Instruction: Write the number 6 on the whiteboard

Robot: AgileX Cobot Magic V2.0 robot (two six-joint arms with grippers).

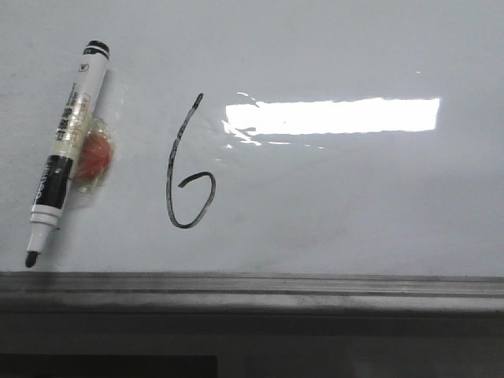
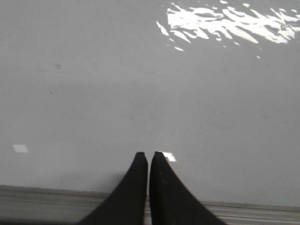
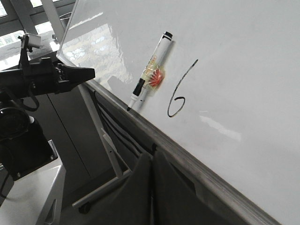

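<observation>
The whiteboard point(image 1: 354, 205) is glossy white with a grey frame edge point(image 1: 252, 287) along its near side. A black hand-drawn number 6 point(image 1: 187, 169) stands on it, left of a bright light reflection; it also shows in the right wrist view point(image 3: 180, 91). An uncapped black-and-white marker point(image 1: 64, 150) lies on the board left of the 6, tip toward the frame. My left gripper point(image 2: 149, 154) is shut and empty over bare board near the frame. My right gripper point(image 3: 152, 157) is shut and empty, off the board below its frame edge. Neither gripper shows in the front view.
A clear plastic piece with a red-orange centre point(image 1: 94, 156) lies beside the marker. In the right wrist view the left arm point(image 3: 47, 77) reaches toward the board's edge, and a metal stand leg point(image 3: 110, 154) and a white base point(image 3: 33, 192) are below the board.
</observation>
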